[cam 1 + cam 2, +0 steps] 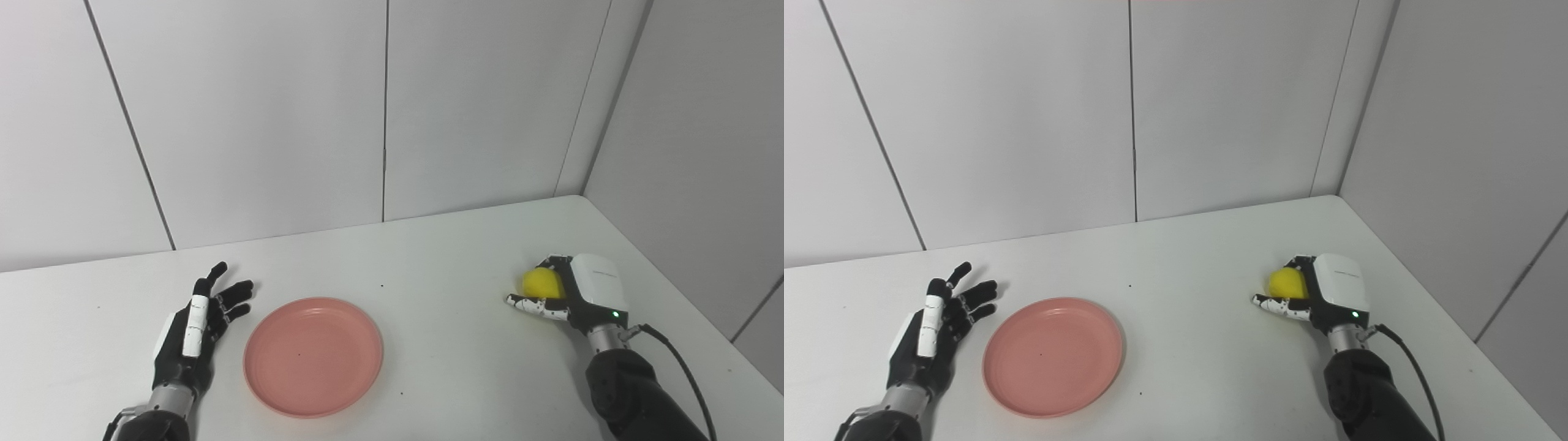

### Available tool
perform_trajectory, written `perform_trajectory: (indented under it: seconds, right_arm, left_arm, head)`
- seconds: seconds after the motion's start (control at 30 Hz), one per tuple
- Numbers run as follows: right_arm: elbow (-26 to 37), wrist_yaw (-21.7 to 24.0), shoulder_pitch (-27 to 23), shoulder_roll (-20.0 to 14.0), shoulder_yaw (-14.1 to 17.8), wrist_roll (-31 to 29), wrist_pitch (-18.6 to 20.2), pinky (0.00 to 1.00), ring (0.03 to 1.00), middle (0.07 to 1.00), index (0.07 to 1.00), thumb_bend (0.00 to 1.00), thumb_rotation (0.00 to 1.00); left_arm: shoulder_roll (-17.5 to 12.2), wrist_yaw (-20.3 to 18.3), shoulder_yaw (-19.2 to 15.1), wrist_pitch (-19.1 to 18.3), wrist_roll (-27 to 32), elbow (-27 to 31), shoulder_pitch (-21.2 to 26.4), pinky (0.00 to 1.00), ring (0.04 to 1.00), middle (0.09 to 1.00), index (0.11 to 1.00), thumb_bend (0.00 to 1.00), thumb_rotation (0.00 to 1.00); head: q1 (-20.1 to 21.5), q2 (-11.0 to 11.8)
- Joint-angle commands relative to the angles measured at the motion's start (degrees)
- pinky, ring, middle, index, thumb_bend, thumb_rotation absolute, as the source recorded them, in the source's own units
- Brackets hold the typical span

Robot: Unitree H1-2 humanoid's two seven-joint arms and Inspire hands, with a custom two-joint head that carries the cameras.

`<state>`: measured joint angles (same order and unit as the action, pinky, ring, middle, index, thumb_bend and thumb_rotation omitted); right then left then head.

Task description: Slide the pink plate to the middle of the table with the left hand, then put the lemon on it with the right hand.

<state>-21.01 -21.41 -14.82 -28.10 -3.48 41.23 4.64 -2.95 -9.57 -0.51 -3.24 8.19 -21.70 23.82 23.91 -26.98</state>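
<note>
The pink plate (pixel 313 356) lies flat on the white table (pixel 429 257), a little left of centre, with nothing on it. My left hand (pixel 195 327) rests just to its left, fingers spread and open, a small gap between it and the rim. Over at the right, my right hand (pixel 572 293) is wrapped around the yellow lemon (pixel 541 283), thumb under it and fingers curled over the top. The lemon sits at table height; whether it is lifted is unclear.
White wall panels close the table at the back and along the right side. A black cable (pixel 680 367) runs from my right wrist toward the bottom edge. Bare tabletop lies between the plate and the right hand.
</note>
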Motion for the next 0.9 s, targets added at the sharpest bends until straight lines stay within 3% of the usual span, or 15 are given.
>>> perform_trajectory:
  seconds: [0.0,0.03,0.43,0.83,0.87]
  right_arm:
    - [2.9,2.0,0.1,-1.1,-0.6,0.5,1.5,0.18,0.236,0.305,0.432,0.58,0.48]
    - [4.0,2.5,0.2,-1.2,-0.7,0.9,1.9,0.2,0.265,0.345,0.506,0.57,0.48]
    - [15.1,5.9,0.5,-3.1,0.3,1.7,-0.1,0.15,0.209,0.282,0.393,0.57,0.5]
    - [24.6,11.2,-0.4,-2.5,0.6,2.2,1.0,0.17,0.225,0.304,0.424,0.57,0.47]
    - [24.9,11.1,-0.5,-2.3,0.8,2.1,0.6,0.16,0.212,0.287,0.386,0.57,0.46]
  left_arm:
    - [0.3,0.6,0.7,-4.5,-0.8,-1.8,-2.2,0.77,0.794,0.743,0.897,0.89,0.92]
    - [0.4,0.6,0.7,-4.4,-0.8,-1.9,-2.1,0.77,0.794,0.743,0.896,0.89,0.93]
    - [3.5,2.3,0.7,-2.8,-1.0,-1.3,-3.4,0.76,0.81,0.808,0.883,0.95,0.94]
    - [5.3,3.5,1.0,-2.5,-1.7,-1.3,-3.7,0.76,0.804,0.799,0.872,0.96,0.92]
    - [5.4,3.6,1.0,-2.4,-1.6,-1.4,-3.7,0.76,0.8,0.79,0.869,0.96,0.91]
  head:
    - [-0.2,-0.1]
    - [-0.2,-0.1]
    - [-7.5,1.3]
    - [-13.1,0.7]
    - [-13.3,0.7]
